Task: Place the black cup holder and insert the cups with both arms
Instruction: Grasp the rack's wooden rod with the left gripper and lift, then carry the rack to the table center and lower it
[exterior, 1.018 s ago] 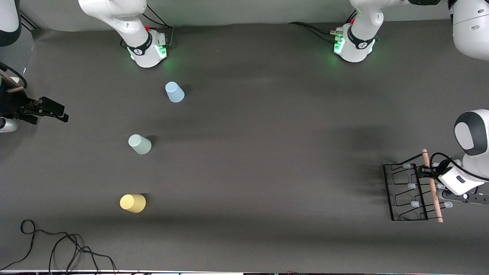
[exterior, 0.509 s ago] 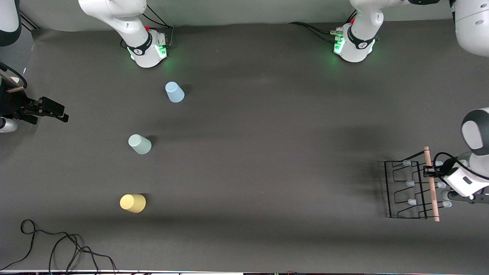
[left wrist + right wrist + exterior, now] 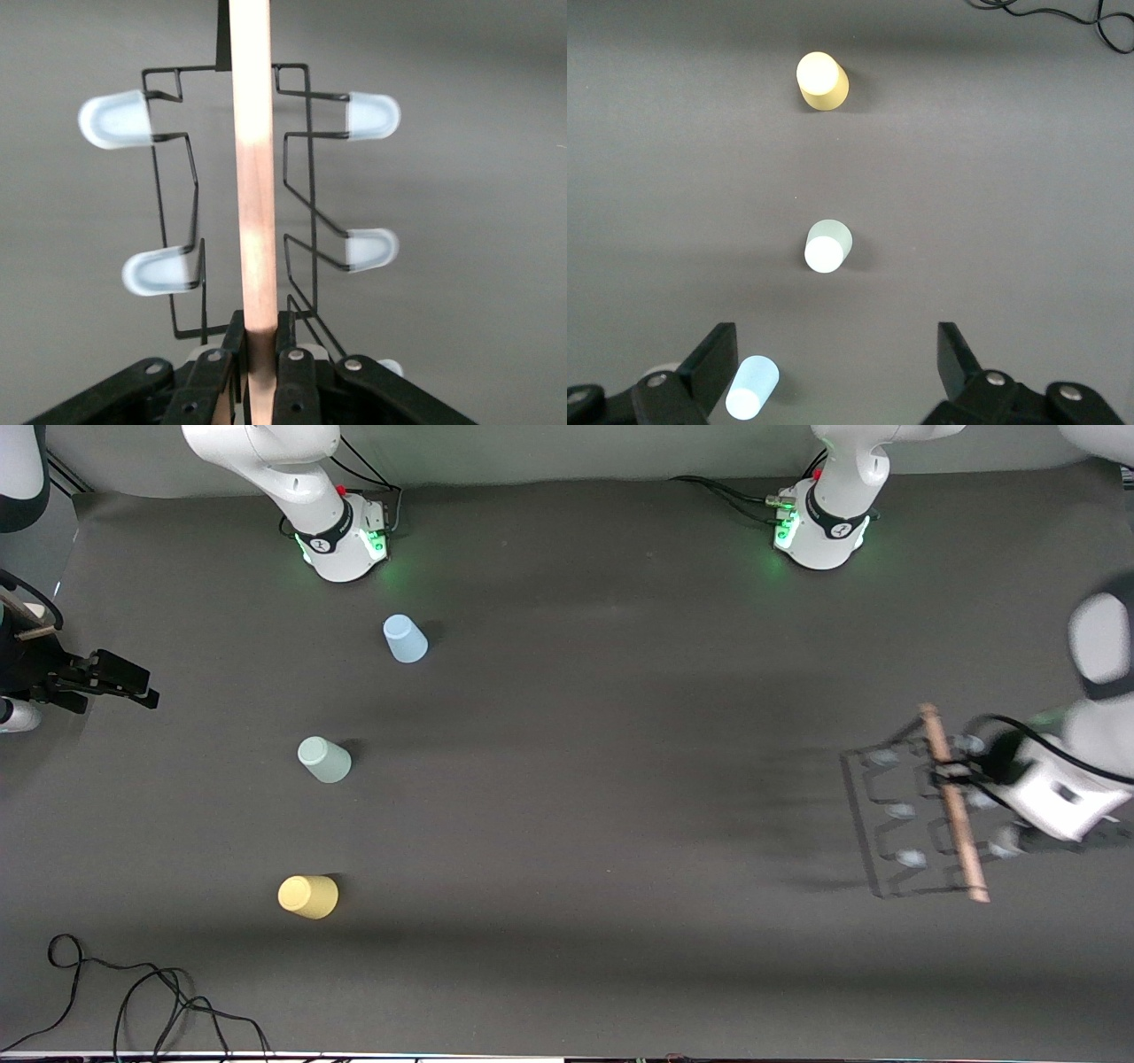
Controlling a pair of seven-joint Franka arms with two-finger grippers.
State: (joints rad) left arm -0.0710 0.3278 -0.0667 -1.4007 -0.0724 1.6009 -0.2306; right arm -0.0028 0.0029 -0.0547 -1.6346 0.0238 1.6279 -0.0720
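While the right gripper (image 3: 833, 372) waits with fingers spread, the left gripper (image 3: 261, 354) clasps the black cup holder's (image 3: 895, 815) smooth wooden rod (image 3: 252, 177).

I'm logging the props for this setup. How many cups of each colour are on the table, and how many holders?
Light blue cup: 1
Pale mint green cup: 1
Yellow cup: 1
Black cup holder, gripped by its wooden handle in the left gripper: 1
Total: 4 things, 3 of them cups.

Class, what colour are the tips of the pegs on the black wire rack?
Pale, translucent bluish-white peg tips on the black cup holder; clearest in the left wrist view.
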